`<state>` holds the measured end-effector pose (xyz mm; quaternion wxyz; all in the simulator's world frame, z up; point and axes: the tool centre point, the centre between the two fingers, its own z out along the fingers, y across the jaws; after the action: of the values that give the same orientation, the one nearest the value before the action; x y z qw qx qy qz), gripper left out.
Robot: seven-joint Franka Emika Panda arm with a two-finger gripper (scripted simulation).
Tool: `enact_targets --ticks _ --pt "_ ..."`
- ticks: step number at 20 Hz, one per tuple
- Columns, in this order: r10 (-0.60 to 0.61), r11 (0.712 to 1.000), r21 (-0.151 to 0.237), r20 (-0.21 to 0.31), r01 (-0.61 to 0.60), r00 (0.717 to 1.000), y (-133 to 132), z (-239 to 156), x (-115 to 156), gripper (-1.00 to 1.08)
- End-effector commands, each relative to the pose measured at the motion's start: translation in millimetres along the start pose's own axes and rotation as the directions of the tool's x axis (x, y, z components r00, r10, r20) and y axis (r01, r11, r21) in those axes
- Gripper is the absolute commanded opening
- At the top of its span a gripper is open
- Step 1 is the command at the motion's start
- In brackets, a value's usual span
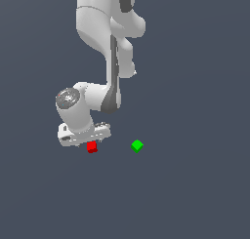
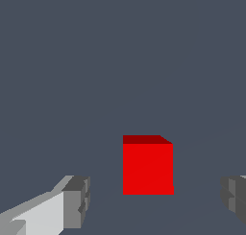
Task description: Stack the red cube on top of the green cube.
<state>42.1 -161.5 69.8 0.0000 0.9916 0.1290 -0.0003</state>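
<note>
The red cube (image 1: 92, 147) lies on the grey floor just under my white gripper (image 1: 88, 143). In the wrist view the red cube (image 2: 147, 166) sits between my two grey fingertips (image 2: 77, 200), with a gap on each side, so the gripper (image 2: 153, 200) is open and touches nothing. The green cube (image 1: 137, 146) lies apart on the floor, toward the exterior view's right of the red cube. It does not show in the wrist view.
The white arm (image 1: 105, 38) rises from the gripper up to the top of the exterior view. The plain grey floor (image 1: 195, 194) surrounds both cubes.
</note>
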Motion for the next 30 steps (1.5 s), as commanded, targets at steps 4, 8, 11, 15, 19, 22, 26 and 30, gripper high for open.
enact_targets --ticks 4,8,11,15,19,22,26,30 --pt "-0.001 1.0 0.0 0.0 0.001 1.0 0.1 1.5 0.3 1.0" --pt "-0.001 1.0 0.0 0.0 0.001 1.0 0.1 13.6 0.1 1.0" --pt "-0.001 1.0 0.0 0.0 0.001 1.0 -0.5 29.9 -0.1 1.0" --pt "-0.002 1.0 0.0 -0.001 0.002 1.0 -0.9 46.4 -0.1 1.0" --pt "-0.002 1.0 0.0 -0.001 0.002 1.0 -0.3 50.1 0.9 1.0" --pt "-0.002 1.0 0.0 -0.001 0.002 1.0 -0.2 49.8 1.1 -1.0" --pt "-0.002 1.0 0.0 -0.001 0.002 1.0 -0.2 49.8 1.1 -1.0" --pt "-0.002 1.0 0.0 -0.001 0.002 1.0 -0.2 49.8 1.1 -1.0"
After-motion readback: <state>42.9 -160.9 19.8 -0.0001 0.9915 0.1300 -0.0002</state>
